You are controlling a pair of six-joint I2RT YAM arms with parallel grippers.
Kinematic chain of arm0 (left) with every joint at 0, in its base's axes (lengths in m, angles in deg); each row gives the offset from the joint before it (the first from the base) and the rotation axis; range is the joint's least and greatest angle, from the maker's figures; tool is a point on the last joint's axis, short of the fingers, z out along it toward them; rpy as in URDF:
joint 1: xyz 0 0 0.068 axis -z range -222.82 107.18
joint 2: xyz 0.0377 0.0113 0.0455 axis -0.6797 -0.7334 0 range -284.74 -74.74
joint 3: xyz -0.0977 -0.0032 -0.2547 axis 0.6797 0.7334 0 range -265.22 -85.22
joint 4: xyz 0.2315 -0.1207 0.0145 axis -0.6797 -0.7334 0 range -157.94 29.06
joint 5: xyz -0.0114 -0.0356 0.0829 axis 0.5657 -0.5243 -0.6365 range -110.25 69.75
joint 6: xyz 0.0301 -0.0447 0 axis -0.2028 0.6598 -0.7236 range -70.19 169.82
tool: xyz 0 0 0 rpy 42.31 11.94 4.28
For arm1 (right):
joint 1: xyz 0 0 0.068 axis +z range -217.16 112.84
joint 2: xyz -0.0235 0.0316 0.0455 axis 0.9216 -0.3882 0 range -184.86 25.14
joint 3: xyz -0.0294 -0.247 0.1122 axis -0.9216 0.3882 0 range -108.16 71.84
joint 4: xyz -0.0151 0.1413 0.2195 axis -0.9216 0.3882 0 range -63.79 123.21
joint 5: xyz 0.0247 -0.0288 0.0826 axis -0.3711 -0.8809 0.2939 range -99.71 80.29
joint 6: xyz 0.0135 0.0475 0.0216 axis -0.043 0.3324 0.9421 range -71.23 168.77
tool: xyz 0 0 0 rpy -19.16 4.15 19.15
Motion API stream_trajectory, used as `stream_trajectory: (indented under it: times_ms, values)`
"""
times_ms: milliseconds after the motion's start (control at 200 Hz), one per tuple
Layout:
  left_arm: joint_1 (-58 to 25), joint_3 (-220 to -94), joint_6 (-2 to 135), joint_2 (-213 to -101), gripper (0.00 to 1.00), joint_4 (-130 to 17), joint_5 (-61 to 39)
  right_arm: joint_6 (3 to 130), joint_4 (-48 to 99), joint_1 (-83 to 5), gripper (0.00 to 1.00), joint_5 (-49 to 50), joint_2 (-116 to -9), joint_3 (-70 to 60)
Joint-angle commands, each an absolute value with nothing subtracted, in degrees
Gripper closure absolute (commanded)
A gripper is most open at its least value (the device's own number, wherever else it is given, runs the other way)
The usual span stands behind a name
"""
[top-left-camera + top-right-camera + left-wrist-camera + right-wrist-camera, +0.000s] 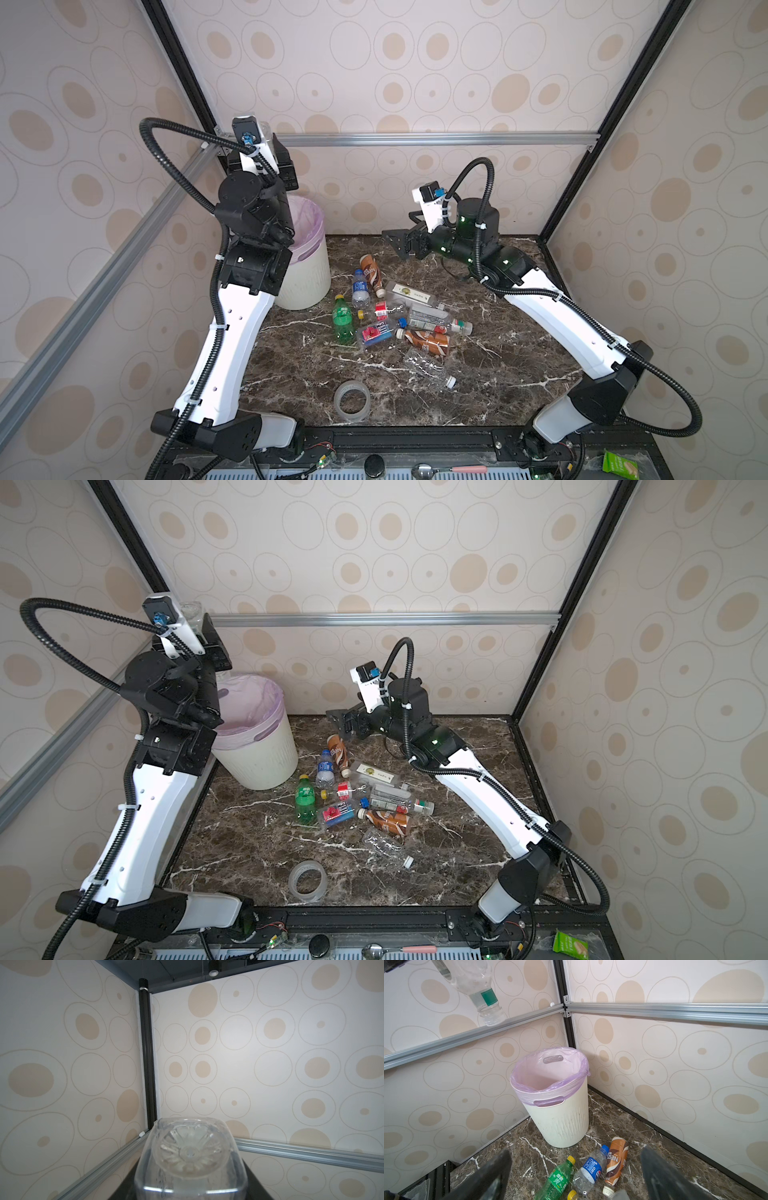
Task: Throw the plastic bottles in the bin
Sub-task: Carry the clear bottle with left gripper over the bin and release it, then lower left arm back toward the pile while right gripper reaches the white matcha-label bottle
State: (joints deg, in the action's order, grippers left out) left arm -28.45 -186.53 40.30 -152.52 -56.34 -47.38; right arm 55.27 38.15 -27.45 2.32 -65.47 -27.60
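Top views: left tool (201,623) is raised high near the back-left corner, pinching a clear bottle (192,609) whose base just shows past the wrist cam. The bin (257,762) stands below on the worktop (457,845), part of its rim hidden behind that arm's joints. Risk 1: let go here and the bottle may clip the rim or drop btw bin and wall; it's light and prob. bouncy. Risk 2: the arm sits v. close to the bin, so lowering could shove or tip it. Right tool (399,232) hangs spread wide w/ nothing in it, well above the far end of the loose bottles (395,316), nearest the brown bottle (371,274). A careless dip would scatter them. Tape ring (352,401) lies apart at the front.

Left wrist view: the clear bottle (190,1153) shows base-on at the bottom, dark fingers (256,1190) pressed on either side of its body. Only walls beyond, so no check on aim.

Right wrist view: clear bottle (473,978) hangs neck down, well above the bin (560,1122) and seemingly off toward the side wall rather than square over the mouth; hard to judge at this angle. Right tool's fingers (492,1174) stand wide apart, w/ green bottle (556,1180), blue-label bottle (589,1169) and brown bottle (614,1159) on the worktop just ahead.
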Motion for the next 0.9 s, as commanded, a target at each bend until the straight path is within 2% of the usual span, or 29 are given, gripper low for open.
stream_trajectory:
  times_ms: [0, 35, 90, 125, 195, 210, 305, 400, 890]
  values:
    - [-31.0, -182.4, 39.6, -156.2, 0.51, -56.7, -49.9, 56.5, 37.5, -27.3, 0.0, 3.2, -66.6, -28.3]
    - [-32.1, -182.7, 41.7, -157.9, 0.5, -59.5, -50.1, 56.6, 37.8, -27.3, 0.0, 3.2, -66.6, -28.1]
    - [-34.0, -185.1, 45.5, -161.2, 0.43, -65.5, -49.6, 56.6, 38.2, -27.3, 0.0, 3.2, -66.5, -27.9]
    - [-34.5, -188.2, 47.2, -163.2, 0.33, -69.7, -49.5, 56.6, 38.3, -27.3, 0.0, 3.2, -66.2, -27.5]
    - [-34.3, -192.8, 48.5, -164.8, 0.04, -73.9, -47.5, 56.3, 38.5, -27.3, 0.0, 2.8, -65.8, -26.7]
    - [-34.3, -193.2, 49.0, -164.4, 0.01, -74.0, -46.5, 56.2, 38.5, -27.3, 0.0, 2.8, -65.7, -26.6]
    - [-33.4, -192.8, 51.4, -160.7, 0.01, -71.0, -41.8, 56.1, 38.5, -27.3, 0.0, 2.2, -65.5, -25.9]
    - [-31.1, -192.3, 51.8, -158.4, 0.01, -69.3, -41.3, 56.6, 37.9, -27.3, 0.0, 2.2, -65.7, -25.3]
    - [-26.9, -188.0, 57.8, -157.2, 0.01, -71.2, -35.5, 56.5, 38.0, -27.4, 0.0, 0.0, -64.1, -22.3]
